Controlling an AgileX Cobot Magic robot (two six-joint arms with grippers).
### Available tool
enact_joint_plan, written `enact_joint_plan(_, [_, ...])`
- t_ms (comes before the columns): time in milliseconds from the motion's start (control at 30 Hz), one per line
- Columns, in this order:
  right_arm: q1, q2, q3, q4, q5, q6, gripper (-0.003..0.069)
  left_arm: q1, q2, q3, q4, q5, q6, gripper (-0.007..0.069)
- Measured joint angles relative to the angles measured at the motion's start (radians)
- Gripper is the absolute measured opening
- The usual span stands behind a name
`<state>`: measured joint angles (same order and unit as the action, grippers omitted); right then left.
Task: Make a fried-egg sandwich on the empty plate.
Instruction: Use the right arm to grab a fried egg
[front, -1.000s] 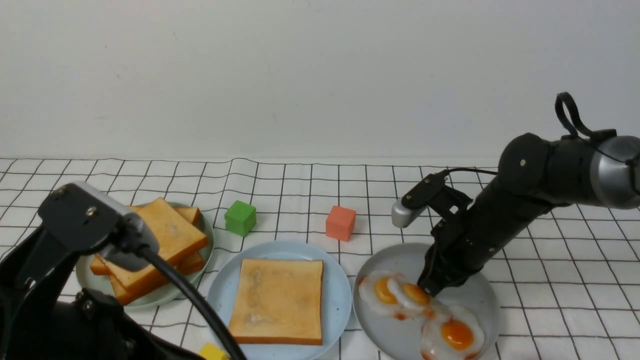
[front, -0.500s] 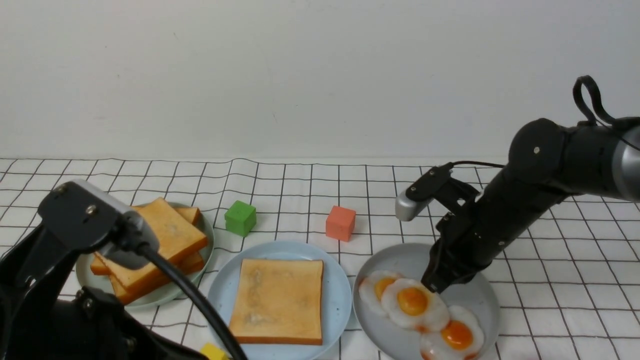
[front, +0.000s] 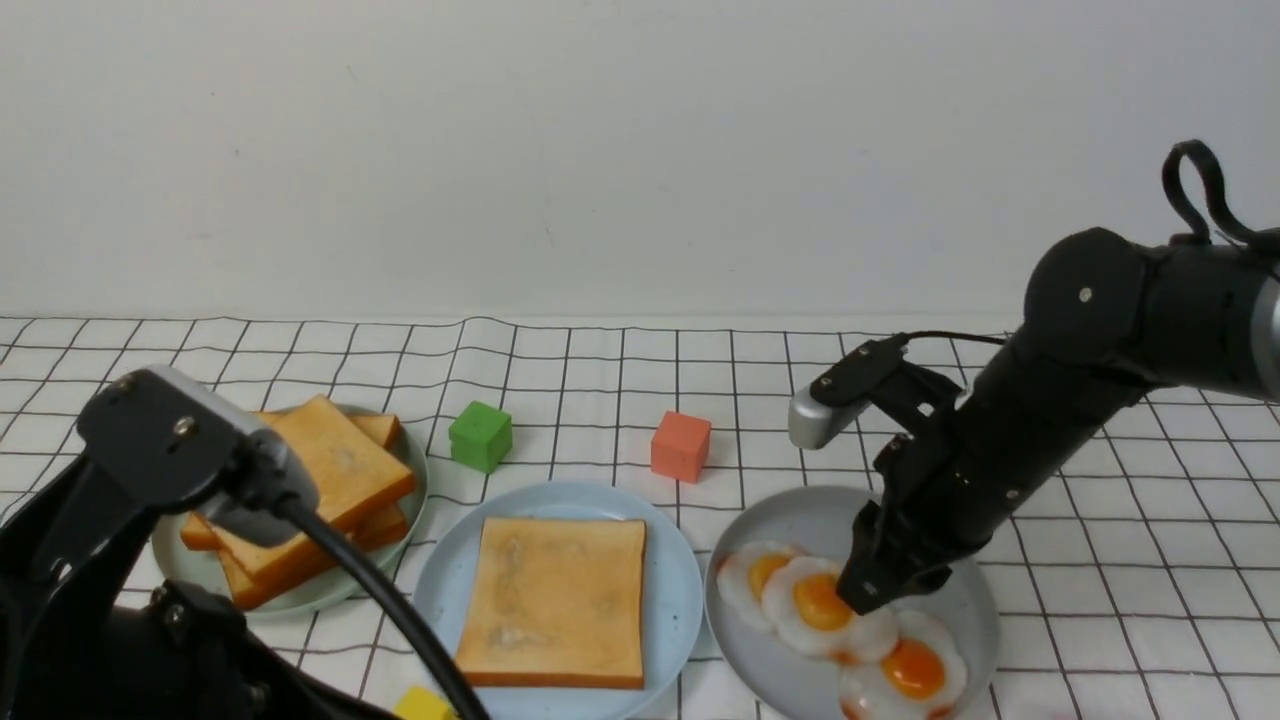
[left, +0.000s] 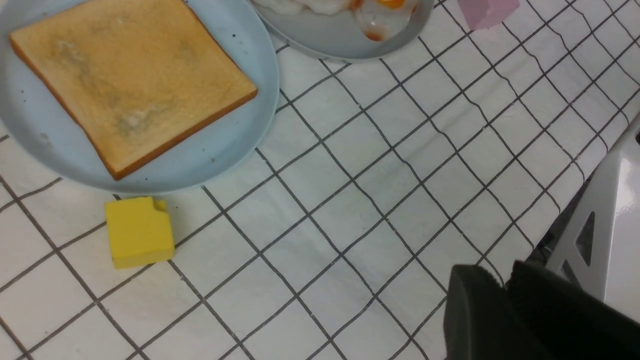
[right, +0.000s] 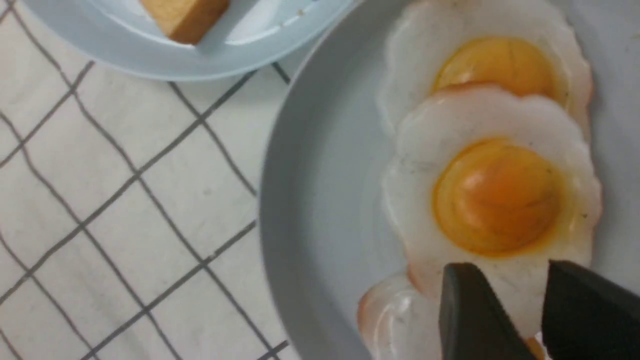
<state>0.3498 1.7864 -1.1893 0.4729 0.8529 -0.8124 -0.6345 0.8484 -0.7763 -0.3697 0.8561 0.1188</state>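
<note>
step: pickup | right gripper (front: 862, 598): fingers (right: 475, 315) half parted astride top egg (front: 812, 608) edge, unclamped | advice: pinch white (right: 465, 117), not yolk (right: 495, 200); lift level.

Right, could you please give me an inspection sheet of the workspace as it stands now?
Surface: white checked cloth, slightly rippled.
Job's things: light blue plate holds one toast slice, no egg on it yet. Three overlapping fried eggs on the grey plate. Toast pile on the pale green plate.
Clutter: green cube, orange cube, yellow block, pink block.
Grippers: right gripper open, over the top egg's edge. Left gripper slightly open, empty, over bare cloth.
Cables: thick black cable across the left foreground; thin black cable behind the right gripper.
Surroundings: plain pale wall; nothing else seen.
</note>
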Motion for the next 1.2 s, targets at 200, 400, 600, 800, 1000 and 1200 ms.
enact_joint_plan(200, [0.044,-0.092,0.079,0.001,-0.093,0.076,0.0321,0.0,-0.001,0.0,0.0,0.042,0.0,0.0121])
enact_joint_plan(400, [-0.059,-0.025,-0.036,0.013,0.029,0.141,0.0466,0.0,-0.041,0.0,0.0,0.053,0.0,0.0123])
enact_joint_plan(600, [-0.08,0.08,-0.128,0.016,0.126,0.107,0.0627,0.0,-0.061,0.0,0.0,0.053,0.001,0.0127])
enact_joint_plan(800, [-0.084,0.174,-0.162,0.025,0.142,0.079,0.0654,0.0,-0.06,0.0,-0.001,0.051,0.001,0.013])
enact_joint_plan(1000, [-0.122,0.256,-0.248,0.121,0.194,-0.011,0.056,0.0,-0.06,0.0,-0.016,0.048,0.001,0.0131])
enact_joint_plan(1200, [-0.176,0.296,-0.318,0.187,0.291,-0.048,0.0536,0.0,-0.06,0.0,-0.02,0.049,0.001,0.0133])
